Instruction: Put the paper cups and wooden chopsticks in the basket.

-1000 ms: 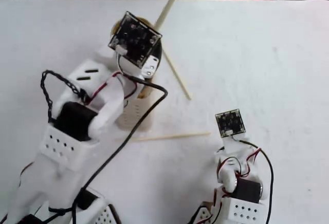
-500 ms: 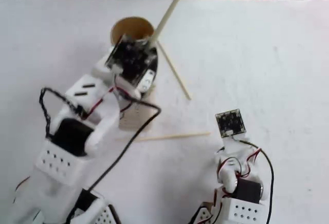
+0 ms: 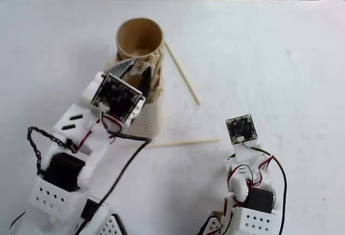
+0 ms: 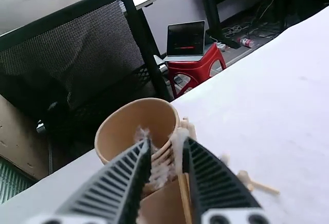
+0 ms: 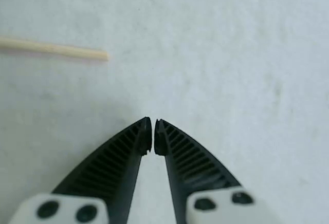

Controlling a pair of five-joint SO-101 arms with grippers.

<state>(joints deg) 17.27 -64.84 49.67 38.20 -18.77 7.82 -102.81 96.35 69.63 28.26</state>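
Observation:
A tan paper cup (image 3: pixel 139 34) stands upright at the far end of a beige basket (image 3: pixel 154 78). My left gripper (image 3: pixel 133 69) hovers just over the basket's near side, in front of the cup (image 4: pixel 134 127). Its jaws are narrowly open, and a wooden chopstick (image 4: pixel 183 193) stands in the basket (image 4: pixel 163 203) against one finger. One loose chopstick (image 3: pixel 182 76) lies diagonally on the table to the right of the basket. Another chopstick (image 3: pixel 183 143) lies crosswise nearer me, its tip (image 5: pixel 77 52) ahead of my right gripper (image 5: pixel 153 131), which is shut just above the table.
The table (image 3: pixel 280 62) is white and bare on its right half. The right arm (image 3: pixel 249 194) sits low at the front right. Beyond the far table edge are a black mesh chair (image 4: pixel 77 49) and a red stool (image 4: pixel 198 64).
My left arm has drawn back toward me and lowered. The long chopstick that stuck up from its gripper has dropped down beside the cup, which now shows fully. The right arm kept still.

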